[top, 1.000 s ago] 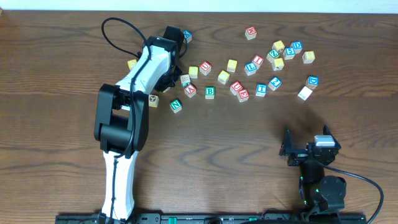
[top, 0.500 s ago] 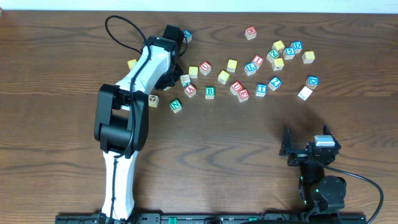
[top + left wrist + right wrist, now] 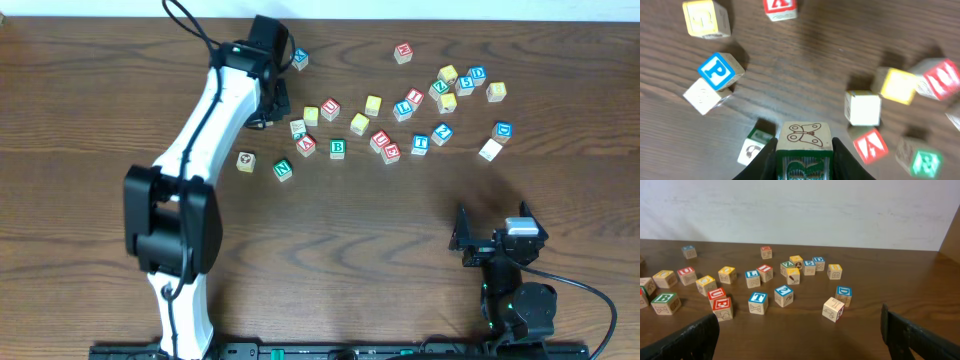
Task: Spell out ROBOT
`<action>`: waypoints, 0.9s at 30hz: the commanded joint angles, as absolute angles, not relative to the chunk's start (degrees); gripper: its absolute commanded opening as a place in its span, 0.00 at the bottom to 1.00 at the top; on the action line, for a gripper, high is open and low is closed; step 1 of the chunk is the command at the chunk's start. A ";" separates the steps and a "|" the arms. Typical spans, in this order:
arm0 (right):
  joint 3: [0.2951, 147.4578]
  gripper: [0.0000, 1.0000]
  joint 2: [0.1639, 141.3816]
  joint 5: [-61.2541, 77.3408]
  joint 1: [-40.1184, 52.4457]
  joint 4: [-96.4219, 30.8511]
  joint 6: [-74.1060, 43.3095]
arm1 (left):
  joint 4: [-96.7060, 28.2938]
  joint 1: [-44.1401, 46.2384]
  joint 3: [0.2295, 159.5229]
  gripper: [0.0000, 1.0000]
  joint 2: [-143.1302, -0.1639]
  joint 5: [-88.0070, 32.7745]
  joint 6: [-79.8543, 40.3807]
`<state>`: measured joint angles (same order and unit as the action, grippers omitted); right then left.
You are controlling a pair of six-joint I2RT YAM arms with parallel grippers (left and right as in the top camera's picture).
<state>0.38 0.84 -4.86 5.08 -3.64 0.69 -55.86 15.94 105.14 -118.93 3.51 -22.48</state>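
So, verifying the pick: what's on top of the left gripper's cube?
A butterfly drawing tops the green-faced cube; the left gripper covers its sides, and the green letter is blurred.

The overhead camera looks straight down on the wooden desk from high up, wide enough to take in both arms and the whole scatter of letter cubes. The left wrist camera sits just behind the left hand and peers steeply down from close range, its fingers flanking a butterfly-faced cube at the bottom edge. Its red A cube also lies in the overhead view. The right wrist camera sits low, well back from the cubes, and faces across the desk toward a pale wall. The right hand frames its lower corners. Its blue T cube and green B cube appear overhead too.
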 commanded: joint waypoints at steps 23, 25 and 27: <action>0.32 0.99 0.64 -4.78 4.71 -3.88 1.37 | -70.85 27.27 98.74 0.07 -110.74 -13.10 34.46; 0.32 0.99 0.64 -4.78 4.71 -3.88 1.37 | -69.73 28.40 96.38 0.07 -110.76 -13.21 37.50; 0.32 0.99 0.64 -4.78 4.71 -3.88 1.34 | -69.06 29.43 94.08 0.07 -110.80 -14.35 41.76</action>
